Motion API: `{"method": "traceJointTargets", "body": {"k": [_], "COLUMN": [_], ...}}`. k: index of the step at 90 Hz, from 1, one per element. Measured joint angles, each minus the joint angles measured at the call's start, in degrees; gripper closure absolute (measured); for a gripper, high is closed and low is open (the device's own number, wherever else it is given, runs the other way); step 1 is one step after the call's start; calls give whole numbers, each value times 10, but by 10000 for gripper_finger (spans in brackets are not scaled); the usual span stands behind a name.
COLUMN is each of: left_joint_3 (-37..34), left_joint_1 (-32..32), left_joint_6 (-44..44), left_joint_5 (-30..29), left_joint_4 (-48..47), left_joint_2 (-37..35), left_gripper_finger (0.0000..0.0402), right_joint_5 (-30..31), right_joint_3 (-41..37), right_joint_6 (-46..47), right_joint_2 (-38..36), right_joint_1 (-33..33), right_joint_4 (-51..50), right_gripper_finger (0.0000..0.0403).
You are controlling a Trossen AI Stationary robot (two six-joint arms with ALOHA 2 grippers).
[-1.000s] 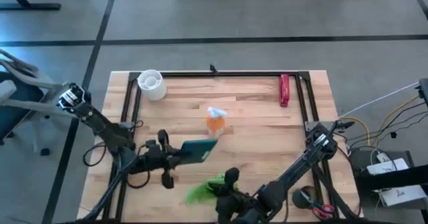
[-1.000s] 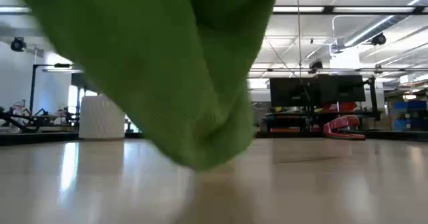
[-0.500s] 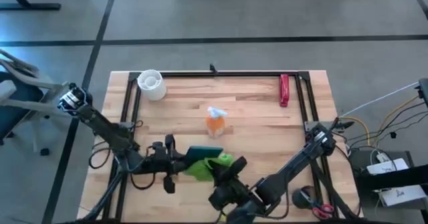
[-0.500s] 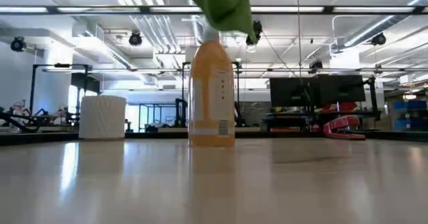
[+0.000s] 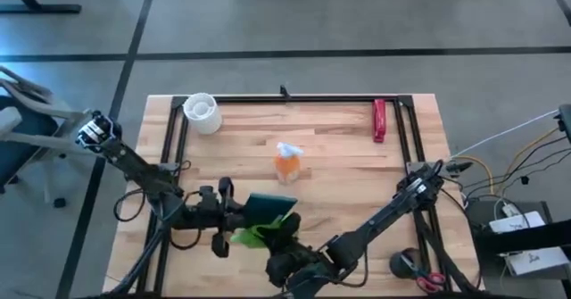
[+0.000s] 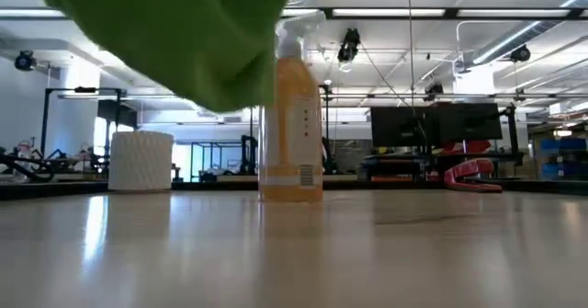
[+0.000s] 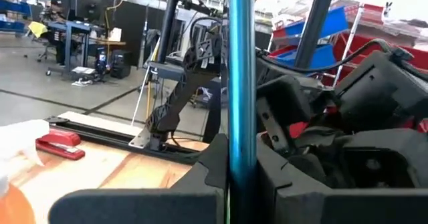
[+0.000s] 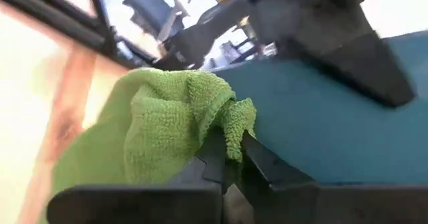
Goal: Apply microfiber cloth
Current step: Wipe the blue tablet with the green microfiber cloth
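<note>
High view: one microfiber cloth (image 5: 254,235), lower centre, pinched by the right gripper (image 5: 284,235) against one teal slab (image 5: 268,205) clamped by the left gripper (image 5: 234,213). One orange bottle (image 5: 286,165) stands mid-frame.

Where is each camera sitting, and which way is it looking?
High view: above the table, looking straight down; shows both arms, the left pincer holding the slab, the right pincer holding the microfiber cloth.
Low view: at table-top height, looking level across; shows the hanging cloth and orange bottle, no arm.
Left wrist view: on the left arm, facing the slab's edge between its own fingers.
Right wrist view: on the right arm, facing the cloth pinched in its fingers.
Shared: high and low views both show the bottle.
</note>
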Motion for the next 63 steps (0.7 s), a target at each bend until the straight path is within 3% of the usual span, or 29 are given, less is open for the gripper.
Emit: {"method": "traceJointTargets", "body": {"k": [10,21,38,63], "left_joint_3": [0,2,0,-2], "left_joint_1": [0,0,0,5], "left_joint_6": [-5,-6,28,47], "left_joint_5": [4,0,3,-14], "left_joint_4": [1,14,43,60], "left_joint_2": [3,2,2,2], "left_gripper_finger": [394,394,394,394], "right_joint_5": [15,25,-15,-19], "right_joint_3": [25,40,30,23], "right_joint_6": [-89,-127,-65,15], "right_joint_2": [-4,-4,-5,27], "right_joint_1": [-2,-4,-12,-23], "right_joint_4": [71,86,86,62], "right_gripper_finger": [403,403,403,403]}}
